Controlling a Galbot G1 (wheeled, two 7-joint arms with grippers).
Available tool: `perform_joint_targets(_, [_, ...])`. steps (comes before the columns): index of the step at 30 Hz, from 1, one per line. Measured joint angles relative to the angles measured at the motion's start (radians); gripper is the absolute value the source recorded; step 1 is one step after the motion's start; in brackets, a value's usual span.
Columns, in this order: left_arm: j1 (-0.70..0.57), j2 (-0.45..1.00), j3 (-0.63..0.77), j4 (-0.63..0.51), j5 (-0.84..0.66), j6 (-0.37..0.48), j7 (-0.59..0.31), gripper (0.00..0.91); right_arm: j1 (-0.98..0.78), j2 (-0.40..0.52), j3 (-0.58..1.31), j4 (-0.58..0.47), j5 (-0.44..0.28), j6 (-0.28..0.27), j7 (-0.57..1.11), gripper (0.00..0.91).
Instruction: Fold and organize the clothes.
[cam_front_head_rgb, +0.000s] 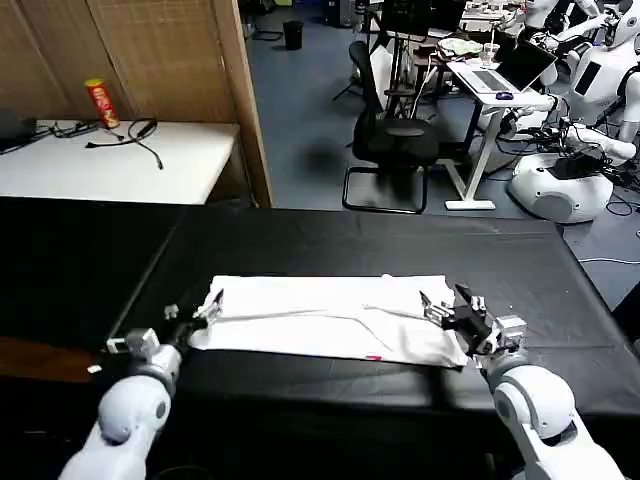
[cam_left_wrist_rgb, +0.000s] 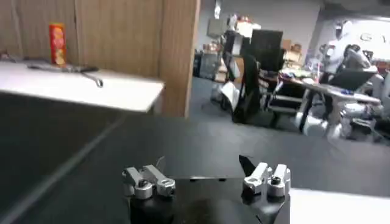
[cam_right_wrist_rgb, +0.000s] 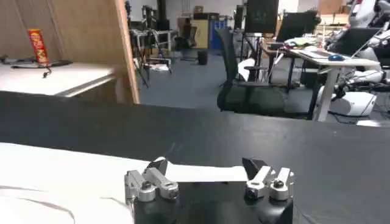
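The white T-shirt (cam_front_head_rgb: 330, 318) lies flat on the black table (cam_front_head_rgb: 330, 240), already folded into a long band with a small red tag (cam_front_head_rgb: 373, 357) at its near hem. The left gripper (cam_front_head_rgb: 208, 312) sits at the band's left end, its fingers spread and empty, with the cloth corner just beside the fingertips. The right gripper (cam_front_head_rgb: 440, 312) sits at the right end, fingers likewise released, with the shirt's edge lying between and just under them.

The next step looks like pinching both ends to fold the band across. The risks, as I judge them:

- With cloth this thin, one pad may catch only the top layer, so the fold peels open when lifted.
- If the left fingertips close beside the corner rather than over it, they grip nothing and the lift goes lopsided.
- Uneven pulling could drag the band and skew its edges.
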Motion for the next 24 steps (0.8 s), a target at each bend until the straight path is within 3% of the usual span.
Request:
perform_joint_targets(4, [0.013, -0.017, -0.001, 0.019, 0.017, -0.004, 0.009, 0.858, -0.005, -0.003, 0.004, 0.007, 0.001, 0.001, -0.001, 0.878])
perform_joint_targets(5, [0.013, -0.018, -0.001, 0.024, 0.019, -0.005, 0.011, 0.683, -0.007, -0.003, 0.005, 0.01, 0.001, 0.001, -0.001, 0.878])
perform_joint_targets(6, [0.014, -0.019, -0.001, 0.028, 0.021, -0.005, 0.014, 0.332, -0.007, -0.003, 0.006, 0.01, 0.001, 0.002, -0.002, 0.878])
perform_joint_targets(7, [0.015, -0.02, 0.0, 0.033, 0.021, -0.005, 0.017, 0.166, -0.008, -0.003, 0.006, 0.01, 0.001, 0.002, -0.002, 0.878])
perform_joint_targets(9, [0.02, -0.023, 0.001, 0.039, 0.022, -0.005, 0.02, 0.049, -0.008, -0.002, 0.006, 0.01, 0.001, 0.004, -0.003, 0.878])
perform_joint_targets(11, [0.027, -0.027, 0.002, 0.041, 0.025, -0.008, 0.026, 0.0, -0.01, 0.001, 0.006, 0.013, 0.001, 0.006, -0.004, 0.878])
perform_joint_targets(24, [0.005, -0.009, 0.004, 0.046, -0.071, 0.079, 0.032, 0.0, -0.024, 0.0, 0.007, 0.031, -0.003, 0.008, -0.009, 0.878])
